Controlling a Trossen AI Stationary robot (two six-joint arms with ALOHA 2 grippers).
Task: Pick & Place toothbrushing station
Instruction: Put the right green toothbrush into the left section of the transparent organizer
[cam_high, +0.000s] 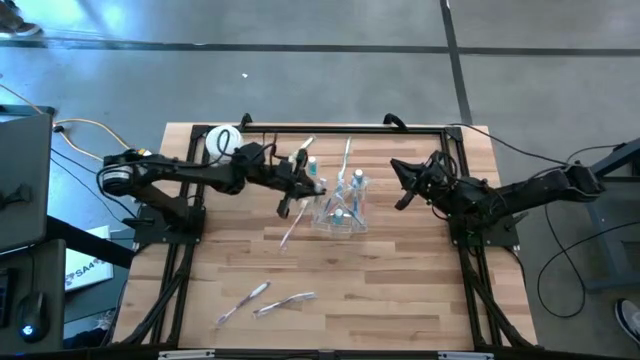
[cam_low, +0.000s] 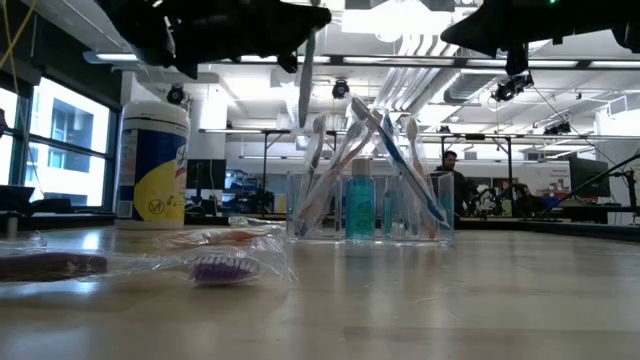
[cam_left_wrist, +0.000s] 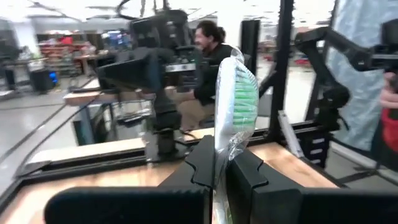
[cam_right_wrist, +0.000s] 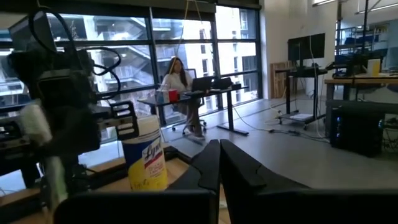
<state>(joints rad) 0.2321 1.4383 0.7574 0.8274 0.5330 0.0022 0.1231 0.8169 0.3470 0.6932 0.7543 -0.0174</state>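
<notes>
The left gripper (cam_high: 300, 172) hangs above the table (cam_high: 400, 290), just beside the clear holder (cam_high: 341, 212), its fingers (cam_left_wrist: 249, 180) pinched on a wrapped toothbrush (cam_left_wrist: 234, 99) with green bristles. The holder stands near mid-table, toward the far edge, with several brushes leaning in it. The right gripper (cam_right_wrist: 219, 163) waits well apart to the holder's right, fingers pressed together, holding nothing.

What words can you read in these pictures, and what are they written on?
"Lysol": on the yellow label of the white tub, read in the right wrist view.
"SAA": on a white sheet beside the table, high view; the rest is cut off.
Smaller print on the tub's label is too blurred to read.
Toothbrush wrappers: no readable text.
</notes>
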